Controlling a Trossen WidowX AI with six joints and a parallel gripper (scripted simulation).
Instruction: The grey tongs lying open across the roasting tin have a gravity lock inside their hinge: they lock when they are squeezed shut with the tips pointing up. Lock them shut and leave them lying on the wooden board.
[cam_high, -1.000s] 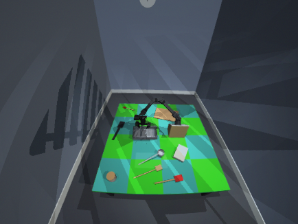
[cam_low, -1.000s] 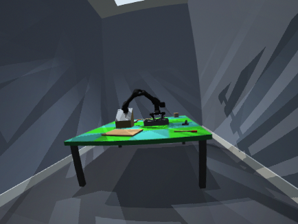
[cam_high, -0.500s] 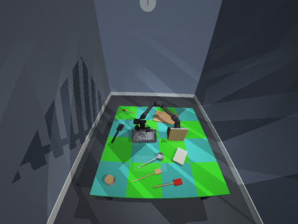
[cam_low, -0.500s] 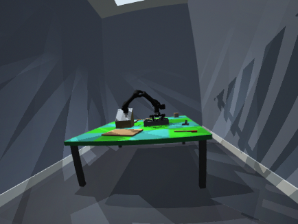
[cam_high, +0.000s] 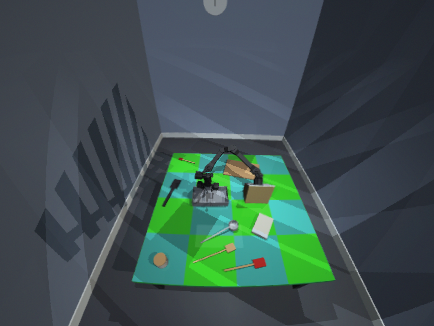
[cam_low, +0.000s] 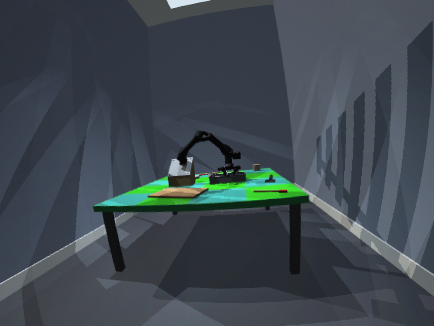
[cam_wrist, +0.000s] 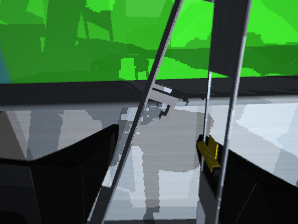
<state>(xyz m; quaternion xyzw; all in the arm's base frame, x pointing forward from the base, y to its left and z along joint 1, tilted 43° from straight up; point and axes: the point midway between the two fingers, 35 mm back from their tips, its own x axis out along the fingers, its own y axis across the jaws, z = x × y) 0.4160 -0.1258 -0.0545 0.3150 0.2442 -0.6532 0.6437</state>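
The grey tongs (cam_wrist: 161, 62) lie open across the grey roasting tin (cam_high: 223, 202) (cam_low: 239, 178) (cam_wrist: 265, 125), their two arms spreading toward me in the wrist view. My gripper (cam_high: 207, 186) (cam_low: 228, 171) (cam_wrist: 158, 135) is down in the tin with one black finger outside each arm. The fingers are partly closed and press on both arms; the right arm carries a small yellow piece (cam_wrist: 210, 152). The wooden board (cam_high: 239, 170) (cam_low: 179, 192) lies flat on the table behind and to the right of the tin, beside the arm's base.
The arm's brown mount stands right of the tin. A black spatula (cam_high: 171, 192) lies to its left. In front lie a ladle (cam_high: 222, 231), a wooden spatula (cam_high: 216, 254), a red spatula (cam_high: 245, 266), a white block (cam_high: 262, 225) and a round brown can (cam_high: 160, 260).
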